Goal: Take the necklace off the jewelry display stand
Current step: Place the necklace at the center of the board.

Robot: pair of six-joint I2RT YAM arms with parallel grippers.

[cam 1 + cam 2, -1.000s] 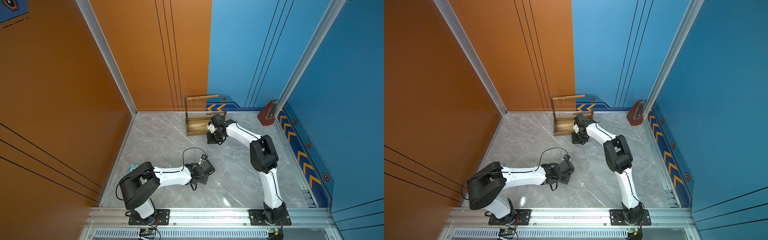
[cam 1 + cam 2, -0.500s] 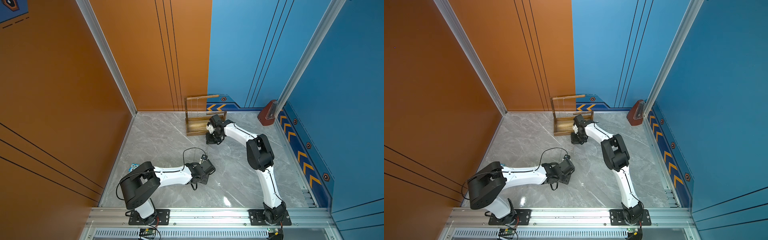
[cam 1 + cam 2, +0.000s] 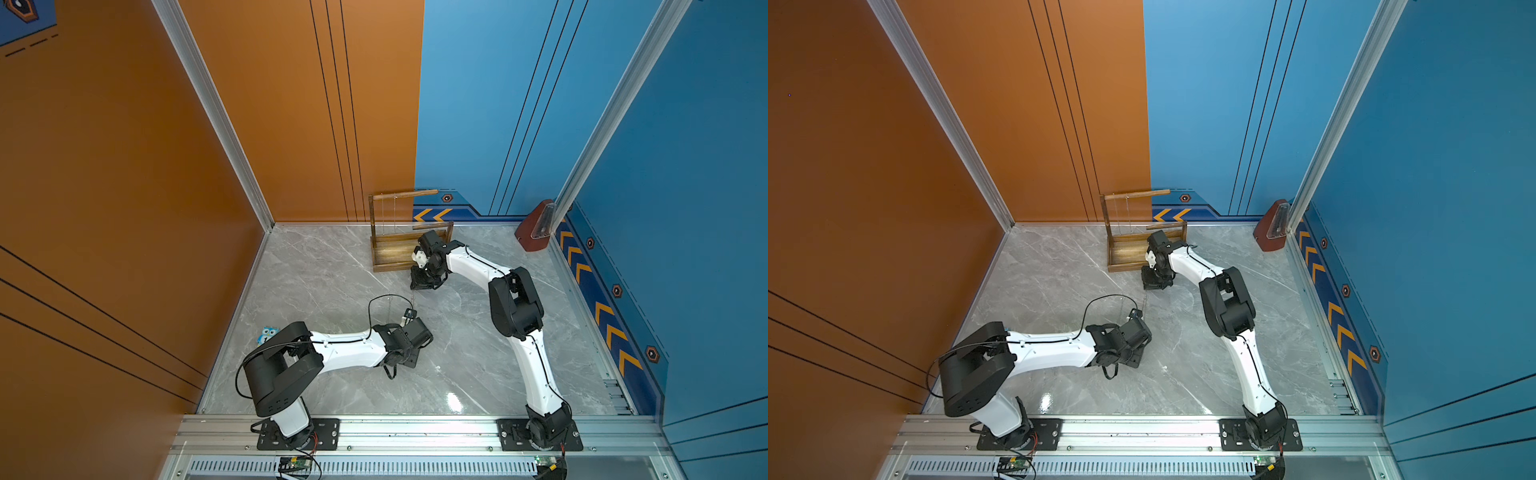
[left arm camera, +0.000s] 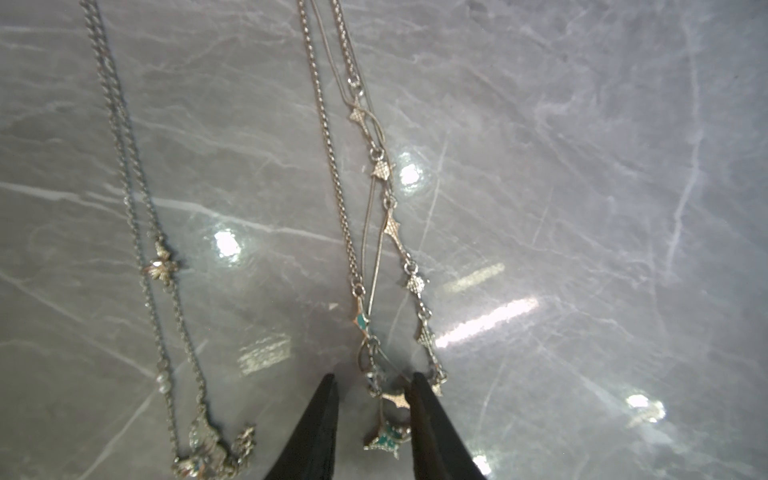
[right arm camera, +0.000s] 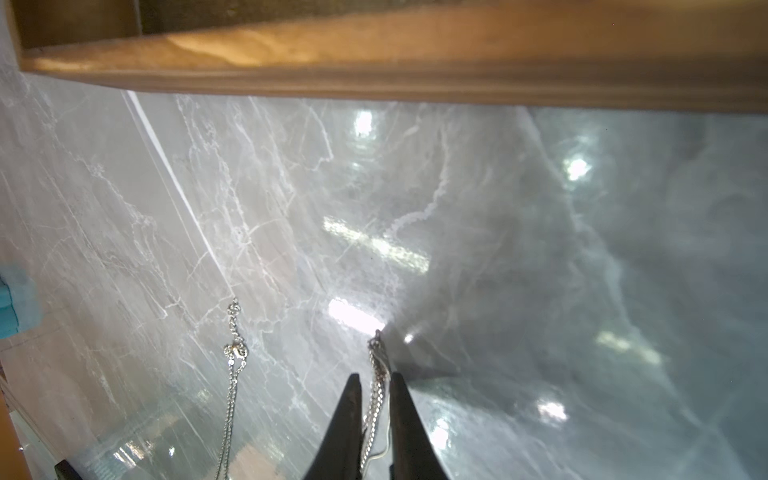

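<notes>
While both arms reach low over the grey marble table (image 3: pixel 332 270), the jewelry display stand (image 3: pixel 390 255) sits at 12 o'clock by the back wall. It is brown wood, with a flat box tray, a tall post and a long bar on top. Thin chains (image 3: pixel 395 216) hang from that bar. The necklace (image 4: pixel 392 226) is off the stand and lies flat on the shiny table, in the middle, between the two arms. It is silver, with tiny links, little pointy diamond shapes and a blue-green star. The left fingers (image 4: pixel 320 428) are black and pointy. They are apart, with the star in the gap. The right fingers (image 5: pixel 345 424) are a little apart, and the necklace's far end runs through the thin gap. A second chain (image 4: pixel 160 266) with a small flower lies just beside. The stand's tray edge is near the right fingers. A brown wedge (image 3: pixel 534 230) stands at 2 o'clock and a blue owl toy (image 3: pixel 269 332) at 8 o'clock. Bare marble spreads at 10 and 4 o'clock, up to the walls.
</notes>
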